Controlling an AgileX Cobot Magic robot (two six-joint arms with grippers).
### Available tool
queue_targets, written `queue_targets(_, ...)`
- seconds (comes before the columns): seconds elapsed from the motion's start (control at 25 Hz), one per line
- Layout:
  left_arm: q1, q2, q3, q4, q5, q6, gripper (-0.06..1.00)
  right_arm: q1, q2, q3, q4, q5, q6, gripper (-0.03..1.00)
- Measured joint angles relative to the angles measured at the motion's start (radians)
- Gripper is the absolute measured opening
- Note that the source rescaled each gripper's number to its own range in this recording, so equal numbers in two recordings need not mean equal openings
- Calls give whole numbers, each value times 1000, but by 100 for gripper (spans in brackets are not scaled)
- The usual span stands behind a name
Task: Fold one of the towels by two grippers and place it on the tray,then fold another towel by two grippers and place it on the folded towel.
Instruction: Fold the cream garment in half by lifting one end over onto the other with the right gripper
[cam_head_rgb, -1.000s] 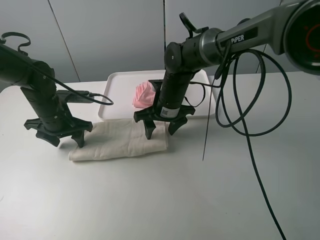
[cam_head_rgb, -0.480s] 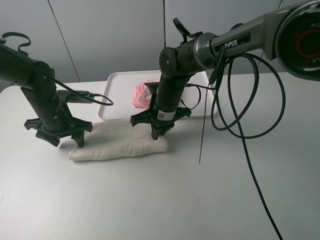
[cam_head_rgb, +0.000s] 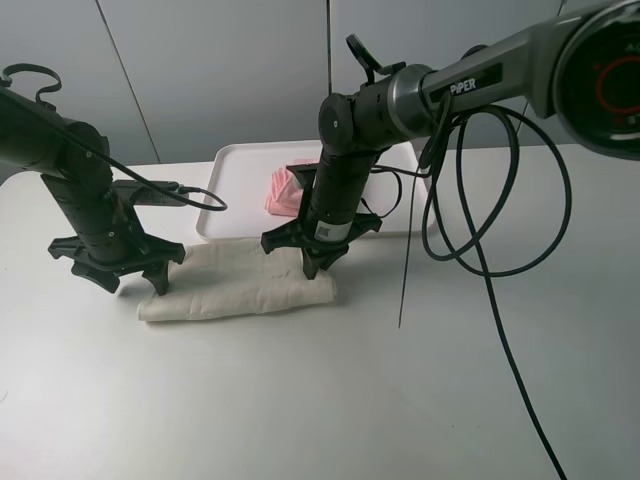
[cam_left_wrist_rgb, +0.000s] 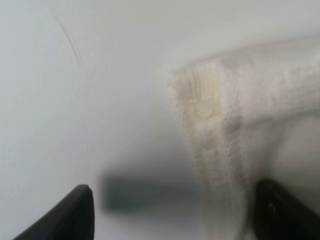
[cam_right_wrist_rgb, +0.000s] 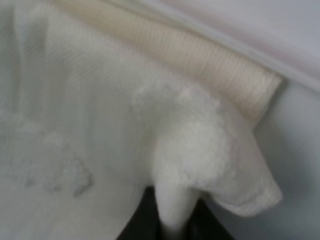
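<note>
Right tool (cam_head_rgb: 314, 268) has clamped cream towel (cam_head_rgb: 230, 290) edge beside tray (cam_head_rgb: 236, 162).

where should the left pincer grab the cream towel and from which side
Probably the free left end of the cream towel, at its hemmed corner, coming straight down from above. It lies flat as a long folded strip, the right pincer is shut on the other end, and the open left pincer hangs over this one.
</note>
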Motion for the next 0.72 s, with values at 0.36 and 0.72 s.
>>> queue_targets(0.36,0,0,0,2,0,8,85,0,-104,9,196,9,-137,4)
queue_targets(0.72,0,0,0,3,0,6,85,0,-105,9,466,12,-261,4)
